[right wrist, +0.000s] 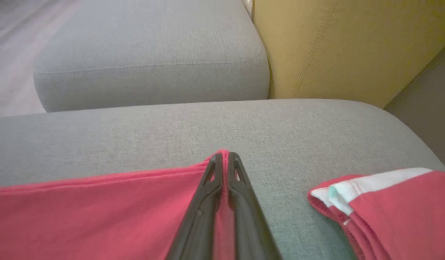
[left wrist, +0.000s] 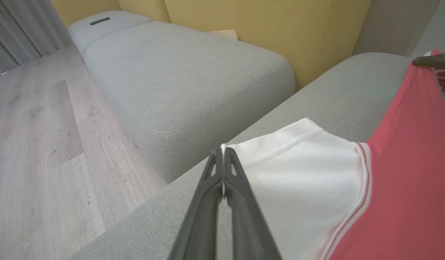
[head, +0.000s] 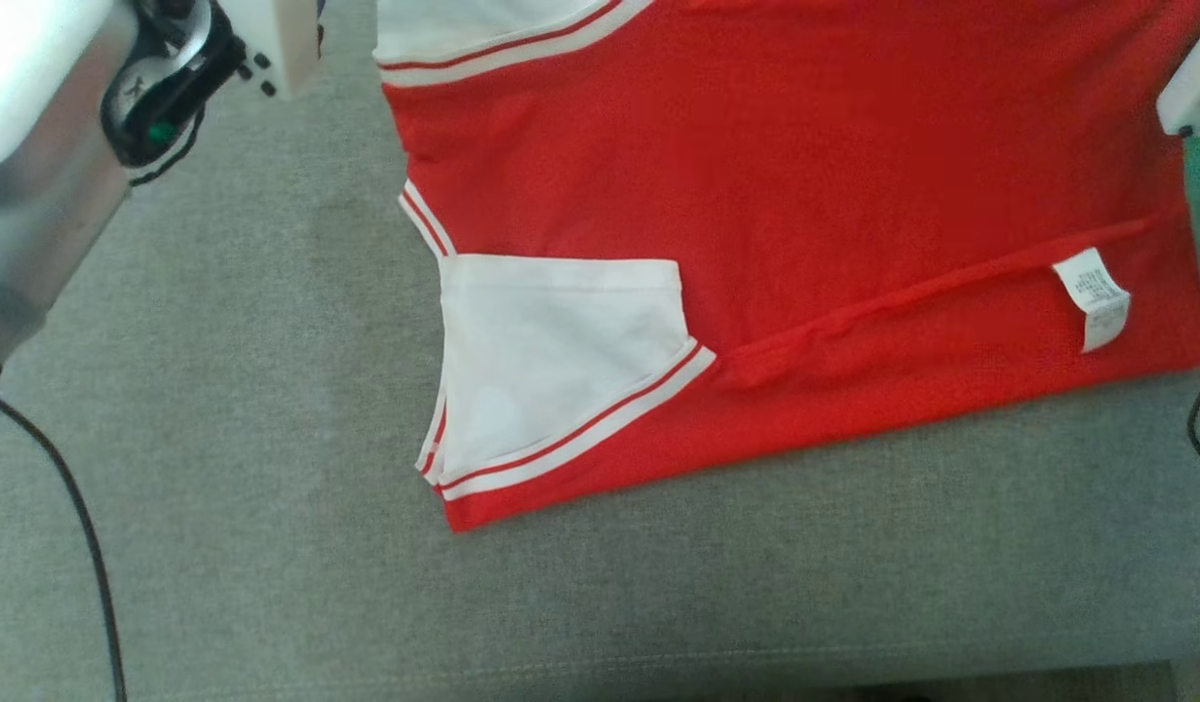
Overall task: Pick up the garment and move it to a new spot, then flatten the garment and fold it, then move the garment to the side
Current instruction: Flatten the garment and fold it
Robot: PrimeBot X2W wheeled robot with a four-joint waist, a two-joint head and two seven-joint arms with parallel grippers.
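The garment (head: 804, 195) is a red shirt with white sleeves and red-and-white striped trim, spread on a grey cushion (head: 268, 507). One white sleeve (head: 551, 361) lies folded onto the red body. In the left wrist view, my left gripper (left wrist: 223, 150) is shut on the hemmed edge of a white sleeve (left wrist: 298, 173). In the right wrist view, my right gripper (right wrist: 225, 156) is shut on a corner of the red cloth (right wrist: 99, 213), close above the cushion. A folded red part with a white band (right wrist: 388, 202) lies to its right. The left arm (head: 44, 156) shows at the head view's top left.
A white care label (head: 1095, 297) sticks out of the red side seam. A second grey cushion (left wrist: 179, 79) stands beyond a gap, with a yellow backrest (left wrist: 280, 29) behind. Wooden floor (left wrist: 34, 137) lies to the left. A black cable (head: 73, 507) hangs at the left.
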